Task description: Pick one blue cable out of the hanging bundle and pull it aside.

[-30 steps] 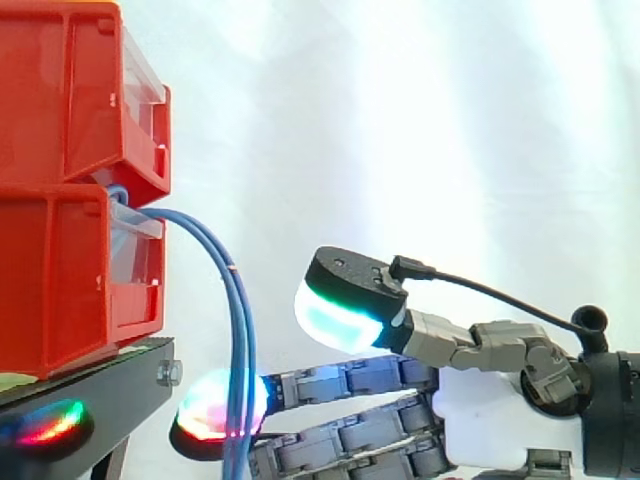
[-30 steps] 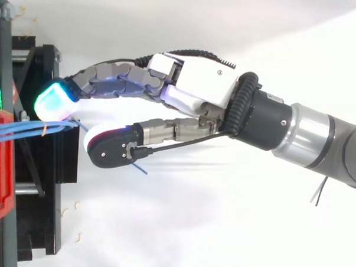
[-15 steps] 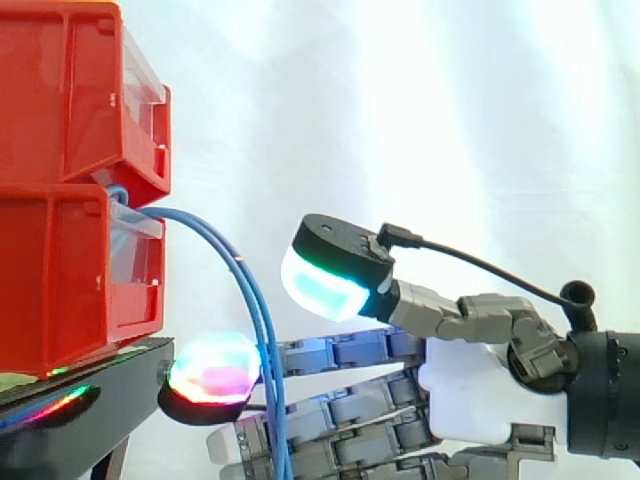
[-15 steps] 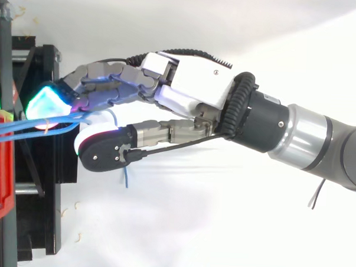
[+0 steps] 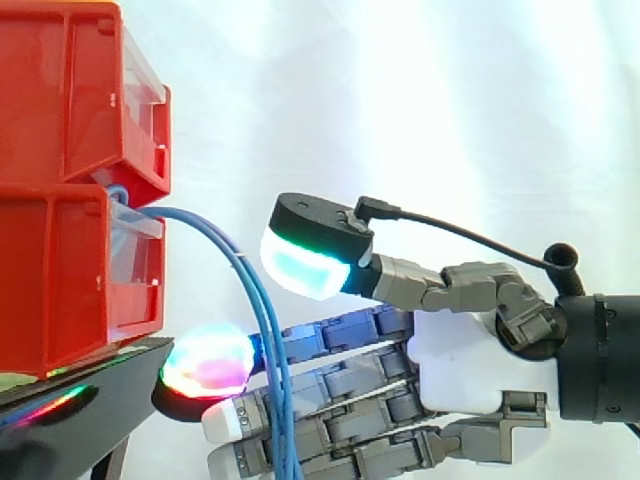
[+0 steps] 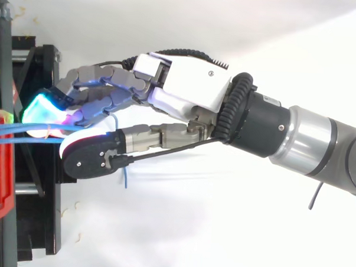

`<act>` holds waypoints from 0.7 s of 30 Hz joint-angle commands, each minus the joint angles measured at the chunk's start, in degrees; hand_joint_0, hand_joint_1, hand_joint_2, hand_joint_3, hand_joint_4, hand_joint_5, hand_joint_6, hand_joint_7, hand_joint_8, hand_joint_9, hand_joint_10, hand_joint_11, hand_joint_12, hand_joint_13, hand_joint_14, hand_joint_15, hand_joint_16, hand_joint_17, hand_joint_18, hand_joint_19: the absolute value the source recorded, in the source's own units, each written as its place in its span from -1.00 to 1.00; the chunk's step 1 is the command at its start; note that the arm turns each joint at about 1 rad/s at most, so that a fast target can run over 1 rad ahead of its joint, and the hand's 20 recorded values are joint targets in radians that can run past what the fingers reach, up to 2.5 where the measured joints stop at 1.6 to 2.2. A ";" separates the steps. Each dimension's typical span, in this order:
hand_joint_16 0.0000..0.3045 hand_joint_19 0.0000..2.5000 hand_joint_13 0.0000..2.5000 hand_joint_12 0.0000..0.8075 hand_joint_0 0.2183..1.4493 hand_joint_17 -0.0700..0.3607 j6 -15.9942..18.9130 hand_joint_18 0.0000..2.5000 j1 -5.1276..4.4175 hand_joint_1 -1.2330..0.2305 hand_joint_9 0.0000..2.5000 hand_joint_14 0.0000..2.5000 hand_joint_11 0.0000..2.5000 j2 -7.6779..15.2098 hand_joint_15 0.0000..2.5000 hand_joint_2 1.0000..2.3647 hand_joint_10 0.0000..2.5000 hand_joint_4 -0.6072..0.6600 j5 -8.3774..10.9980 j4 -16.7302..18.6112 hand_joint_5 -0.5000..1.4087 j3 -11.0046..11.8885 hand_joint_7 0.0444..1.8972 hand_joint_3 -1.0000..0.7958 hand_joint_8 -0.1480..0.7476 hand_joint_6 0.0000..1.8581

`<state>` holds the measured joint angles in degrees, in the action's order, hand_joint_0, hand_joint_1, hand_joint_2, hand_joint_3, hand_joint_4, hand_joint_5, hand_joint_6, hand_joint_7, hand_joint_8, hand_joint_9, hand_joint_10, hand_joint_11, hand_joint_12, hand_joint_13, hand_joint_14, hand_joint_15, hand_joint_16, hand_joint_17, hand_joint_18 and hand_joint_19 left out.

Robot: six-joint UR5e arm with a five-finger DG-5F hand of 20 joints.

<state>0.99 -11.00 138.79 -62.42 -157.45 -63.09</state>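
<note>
The hand (image 5: pixel 470 360) is spread wide, its fingers (image 5: pixel 340 385) nearly straight among the blue cables (image 5: pixel 228 245) and its thumb raised above them; nothing looks pinched. The cables, three as far as I can count, droop from the lower of two stacked red bins (image 5: pixel 60 110), above one black stand (image 5: pixel 110 385). They are probably light, limp and slick, and best pinched just below the bend.

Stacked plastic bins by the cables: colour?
The stacked plastic bins are red; side view shows it best.

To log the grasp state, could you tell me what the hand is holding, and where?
Nothing yet: the hand is open, and the blue cables hang across its straight fingers, ungripped.
</note>
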 commanded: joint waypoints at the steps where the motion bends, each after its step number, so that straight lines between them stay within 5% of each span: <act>1: -0.64 -0.69 -0.69 -0.03 -0.47 -0.11 0.15 -0.87 0.02 -0.15 -0.40 -0.99 -0.87 -0.01 -0.83 -1.00 -0.99 0.46 -0.07 -1.45 -0.56 0.33 -0.06 -0.42 -0.09 -0.46; 8: -0.65 -0.69 -0.68 -0.03 -0.45 -0.11 0.24 -0.85 -0.07 -0.15 -0.39 -0.99 -0.86 -1.68 -0.83 -1.00 -0.99 0.45 -0.16 -7.17 -0.56 0.33 -0.02 -0.40 -0.08 -0.46; 21: -0.65 -0.68 -0.65 -0.04 -0.43 -0.12 0.24 -0.82 -1.30 -0.13 -0.36 -0.99 -0.84 -3.62 -0.81 -0.99 -0.99 0.40 -0.07 -7.78 -0.54 0.33 0.10 -0.38 -0.07 -0.46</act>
<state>1.20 -12.03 136.17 -62.57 -164.94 -62.75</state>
